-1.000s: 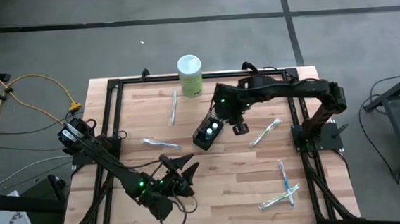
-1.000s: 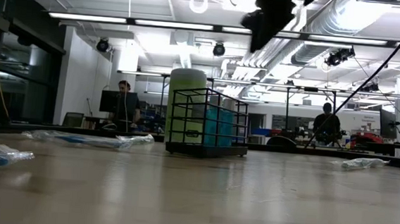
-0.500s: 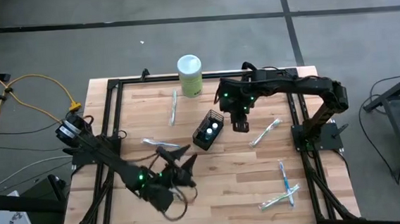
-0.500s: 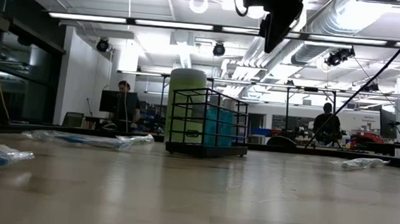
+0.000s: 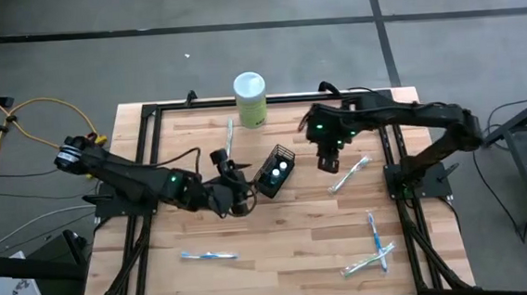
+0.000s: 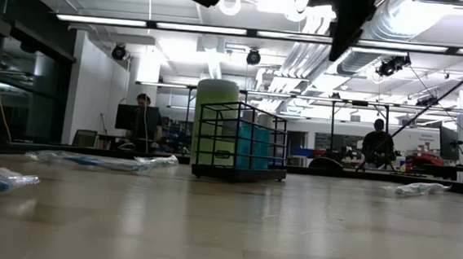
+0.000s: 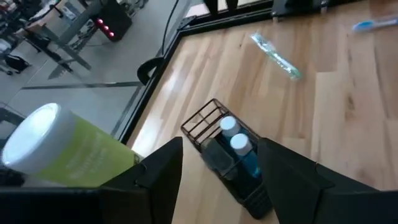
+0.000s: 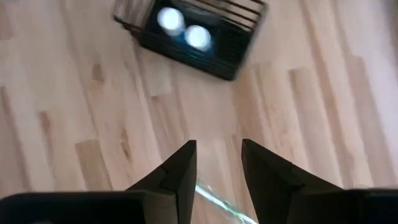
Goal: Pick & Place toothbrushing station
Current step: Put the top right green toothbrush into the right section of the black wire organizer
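The black wire-mesh holder [image 5: 275, 170] stands on its base at the table's middle, with two teal white-capped tubes [image 7: 239, 146] upright inside. It also shows in the low view [image 6: 241, 142] and the right wrist view [image 8: 193, 31]. My left gripper [image 5: 245, 178] is open just left of the holder, above the table, its fingers [image 7: 165, 171] wide apart and pointing at it without touching. My right gripper [image 5: 327, 158] is open and empty, in the air to the holder's right. Wrapped white-and-blue toothbrushes [image 5: 349, 174] lie loose on the table.
A pale green canister with a white lid [image 5: 250, 98] stands at the far edge, behind the holder. More toothbrushes lie at the near left [image 5: 206, 256], the near right [image 5: 375, 233] and far left of the holder [image 5: 229, 141]. A black frame [image 5: 150, 114] rims the table.
My left gripper has swung from the table's near edge toward the far side, up to the holder's left side, still open. My right gripper has drawn away from the holder toward the table's right edge. The holder has stayed in place.
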You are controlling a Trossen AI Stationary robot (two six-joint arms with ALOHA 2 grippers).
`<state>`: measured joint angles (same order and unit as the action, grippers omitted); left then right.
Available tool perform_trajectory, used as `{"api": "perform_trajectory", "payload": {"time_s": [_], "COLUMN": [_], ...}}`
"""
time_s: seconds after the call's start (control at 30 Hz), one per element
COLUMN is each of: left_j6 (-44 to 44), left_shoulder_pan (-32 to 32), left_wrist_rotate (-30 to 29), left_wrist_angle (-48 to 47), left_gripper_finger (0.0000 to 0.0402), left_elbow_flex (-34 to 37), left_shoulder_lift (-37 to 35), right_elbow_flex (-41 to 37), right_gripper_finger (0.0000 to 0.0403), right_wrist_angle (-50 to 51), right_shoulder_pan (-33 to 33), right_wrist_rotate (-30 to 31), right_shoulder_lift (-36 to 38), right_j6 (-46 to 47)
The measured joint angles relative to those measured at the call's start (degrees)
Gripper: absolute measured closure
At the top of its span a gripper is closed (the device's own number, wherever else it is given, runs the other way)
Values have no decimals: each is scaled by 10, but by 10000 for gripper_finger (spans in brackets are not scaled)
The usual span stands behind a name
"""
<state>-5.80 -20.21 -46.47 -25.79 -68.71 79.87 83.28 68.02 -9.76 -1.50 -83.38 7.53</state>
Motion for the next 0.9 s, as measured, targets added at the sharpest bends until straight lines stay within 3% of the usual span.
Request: {"api": "perform_trajectory", "payload": {"time_s": [0.2,0.47,0.67,0.9], "left_j6": [12,14,36,47], "left_shoulder_pan": [45,106,153,187], "left_wrist_rotate": [28,89,185,230], "left_wrist_angle": [0,50,95,98], "left_gripper_finger": [201,201,201,201], "left_elbow_flex": [20,85,116,117], "left_shoulder_lift": [-1,-1,-1,-1], "right_elbow_flex": [-124,-259,-315,-328], "right_gripper_finger": [284,284,284,284], "right_wrist_angle": [-72,-86,-96,-125], "right_shoulder_pan": [5,31,38,37], "right_wrist_rotate": [1,21,37,77], "right_shoulder_lift": [107,207,225,198], "right_j6": [76,158,152,126]}}
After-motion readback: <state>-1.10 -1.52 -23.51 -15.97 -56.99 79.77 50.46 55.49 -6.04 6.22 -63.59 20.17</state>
